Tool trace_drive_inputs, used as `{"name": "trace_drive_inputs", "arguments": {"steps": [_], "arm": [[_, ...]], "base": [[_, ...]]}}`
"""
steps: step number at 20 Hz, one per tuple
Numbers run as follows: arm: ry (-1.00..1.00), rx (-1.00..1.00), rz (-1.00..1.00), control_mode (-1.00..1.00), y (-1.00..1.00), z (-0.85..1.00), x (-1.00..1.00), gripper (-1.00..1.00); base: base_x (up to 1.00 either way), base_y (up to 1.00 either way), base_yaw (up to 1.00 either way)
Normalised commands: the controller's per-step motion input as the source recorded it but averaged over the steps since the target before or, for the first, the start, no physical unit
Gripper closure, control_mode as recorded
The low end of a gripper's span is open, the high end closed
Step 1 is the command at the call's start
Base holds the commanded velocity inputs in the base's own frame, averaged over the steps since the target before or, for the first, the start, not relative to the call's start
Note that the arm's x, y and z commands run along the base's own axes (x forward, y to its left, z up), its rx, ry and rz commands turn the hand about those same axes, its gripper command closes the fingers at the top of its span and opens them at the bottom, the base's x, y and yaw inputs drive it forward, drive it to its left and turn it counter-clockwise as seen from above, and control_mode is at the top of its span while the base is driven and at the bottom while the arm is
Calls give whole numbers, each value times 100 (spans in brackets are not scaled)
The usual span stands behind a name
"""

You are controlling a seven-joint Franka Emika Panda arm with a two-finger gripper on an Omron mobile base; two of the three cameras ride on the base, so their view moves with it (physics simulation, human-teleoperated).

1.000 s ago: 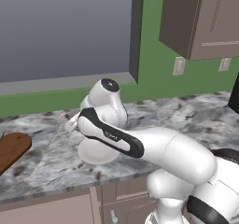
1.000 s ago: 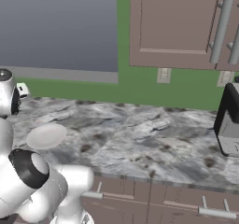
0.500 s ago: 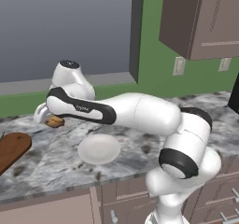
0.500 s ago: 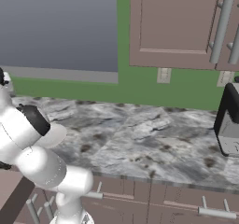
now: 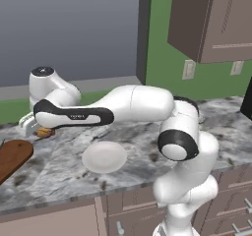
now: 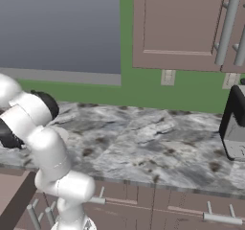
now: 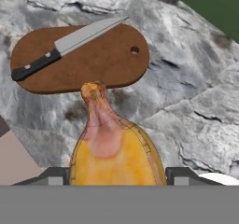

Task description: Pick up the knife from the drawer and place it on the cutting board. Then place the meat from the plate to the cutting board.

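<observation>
Fingers point(image 5: 35, 128): I saw them grasping the meat point(image 7: 114, 148) above the counter point(image 7: 186, 92).
Knife point(image 7: 65, 43): it lay on the cutting board point(image 7: 88, 62).
Risk: I feared dropping the meat short of the board.

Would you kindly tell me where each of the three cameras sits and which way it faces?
Left base view: behind the arm's left, looking forward and down at the grey marble counter; the white arm reaches left.
Right base view: behind its right, facing the counter and mauve-brown wall cabinet; arm at lower left.
Hand view: looks along the gripper at the golden-brown meat and reddish-brown cutting board.
Both base views share the counter.
</observation>
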Motion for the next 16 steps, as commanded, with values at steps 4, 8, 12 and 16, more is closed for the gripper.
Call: {"name": "trace_drive_inputs", "arguments": {"steps": [4,8,12,16], "arm": [[0,-2,0,-100,38,-1,0,100],[0,0,0,-100,30,-20,0,100],[-9,-2,0,-100,29,-17,0,100],[-9,-2,0,-100,10,-14,0,100]], "base": [[0,0,0],[0,0,0],[0,0,0],[0,0,0]]}}
